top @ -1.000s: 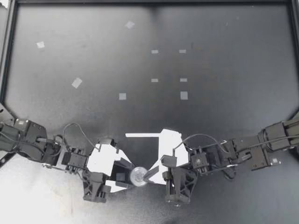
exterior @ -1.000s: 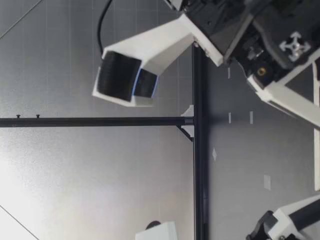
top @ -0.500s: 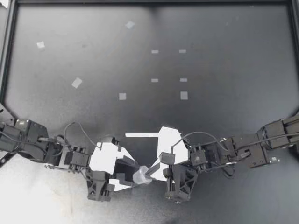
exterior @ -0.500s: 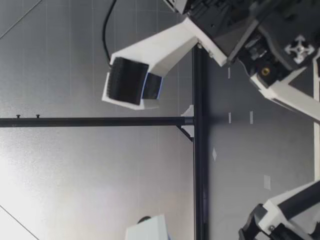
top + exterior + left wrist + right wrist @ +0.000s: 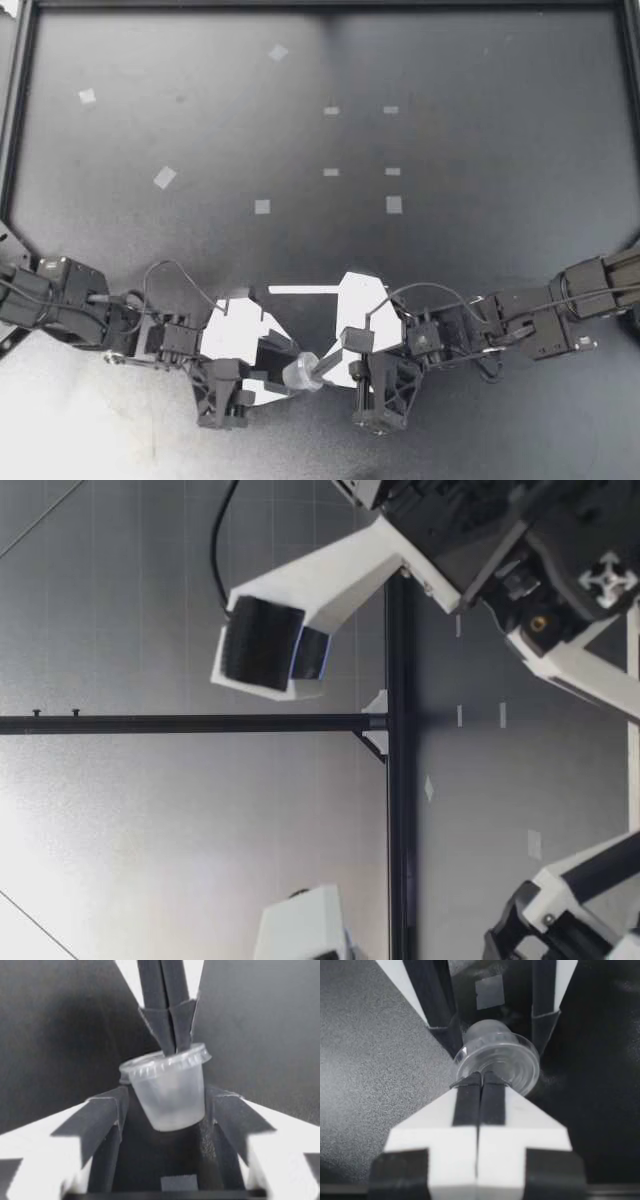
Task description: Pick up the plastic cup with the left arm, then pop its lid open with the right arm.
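- Now, at six o'clock on the black bench [image 5: 450,150] in the top view, the left fingers [image 5: 282,358] and the right fingers [image 5: 324,367] meet almost tip to tip. The left arm comes in from eight o'clock and the right arm from four.
- A small translucent plastic cup [image 5: 298,374] sits between them, tilted, with its clear ribbed lid [image 5: 165,1062] turned toward three o'clock, facing the right fingers.
- The left wrist view shows the left fingers partly spread and still closing around the cup's walls, one on each side.
- The right fingers are pressed flat together with no gap showing, and their tips rest against the lid's rim. I cannot tell whether the rim is nipped between them.
- In the right wrist view the lid lies just ahead of those closed fingers.
- Small white tape squares [image 5: 262,206] lie well apart from the cup, toward twelve o'clock.
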{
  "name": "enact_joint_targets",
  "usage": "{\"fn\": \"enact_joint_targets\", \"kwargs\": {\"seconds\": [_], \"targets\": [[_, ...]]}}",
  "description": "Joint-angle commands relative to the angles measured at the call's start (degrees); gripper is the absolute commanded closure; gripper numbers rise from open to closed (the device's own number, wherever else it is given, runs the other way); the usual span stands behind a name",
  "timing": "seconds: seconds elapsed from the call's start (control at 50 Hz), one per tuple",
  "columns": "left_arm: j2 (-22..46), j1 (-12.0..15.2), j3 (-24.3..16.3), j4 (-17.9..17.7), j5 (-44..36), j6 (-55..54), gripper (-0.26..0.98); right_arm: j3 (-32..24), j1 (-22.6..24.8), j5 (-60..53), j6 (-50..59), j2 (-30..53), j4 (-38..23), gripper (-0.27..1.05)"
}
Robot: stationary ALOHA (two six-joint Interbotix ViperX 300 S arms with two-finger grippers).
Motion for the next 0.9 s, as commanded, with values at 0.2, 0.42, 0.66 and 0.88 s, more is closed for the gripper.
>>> {"fn": "enact_joint_targets", "kwargs": {"seconds": [0.2,0.42,0.66,0.88], "targets": [[-1.23,0.26,-0.79,0.00,1.23,0.44,0.58,-1.05,-0.26,-0.35,-0.09,-1.58,-0.09,0.95],[-6.33,0.26,1.58,0.00,1.32,3.16,0.66,3.08,-0.53,-0.18,0.26,-11.78,0.09,0.94],[-18.11,0.18,5.19,-0.09,-9.23,18.11,0.66,10.20,-0.53,-8.88,2.46,-24.96,1.32,0.83],[-22.50,0.26,8.88,-0.18,-29.62,28.83,0.66,18.02,0.00,-33.66,24.43,-23.38,1.67,0.12]]}}
